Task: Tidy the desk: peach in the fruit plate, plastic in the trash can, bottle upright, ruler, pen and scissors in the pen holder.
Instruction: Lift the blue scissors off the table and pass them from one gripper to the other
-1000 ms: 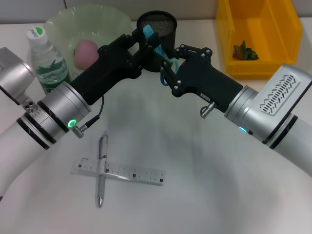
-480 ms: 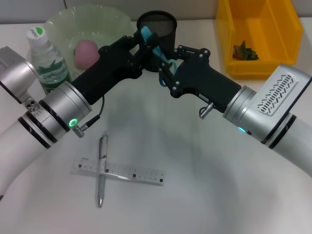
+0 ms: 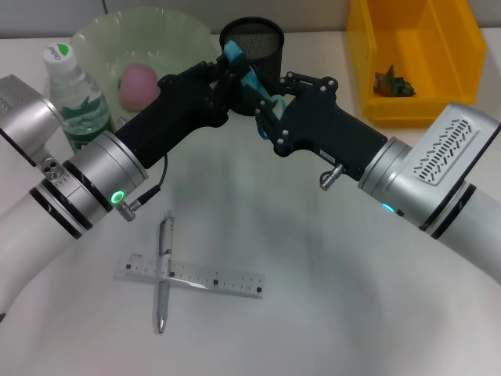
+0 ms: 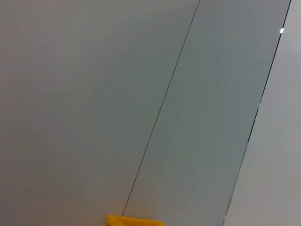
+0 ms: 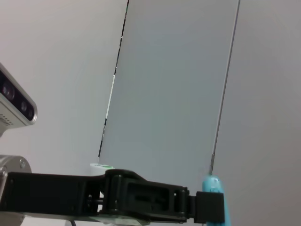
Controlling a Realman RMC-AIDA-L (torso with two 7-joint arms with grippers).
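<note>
1. The step in hand is the scissors [image 3: 249,81]: both arms meet just in front of the pen holder [image 3: 252,39], at the far middle of the desk [image 3: 329,298], and carry the blue scissors between them.
2. The left gripper [image 3: 232,64] is still closing on the covered blade end, which points up beside the holder's rim; the right wrist view shows its dark fingers closing around that blue tip.
3. The right gripper [image 3: 268,106] sits at the handle loops lower down; whether its fingers pinch them or are slack I cannot tell.
4. Next, I judge, one gripper must let go and the other tip the scissors over the mesh rim and drop them in.
5. Left to do: the pen [image 3: 164,270] and ruler [image 3: 190,276], crossed on the near left.
6. Already settled:
   - the peach [image 3: 138,83] lies in the fruit plate [image 3: 168,31];
   - the bottle [image 3: 75,95] stands upright at far left;
   - the plastic [image 3: 393,83] is in the trash can [image 3: 413,63].
</note>
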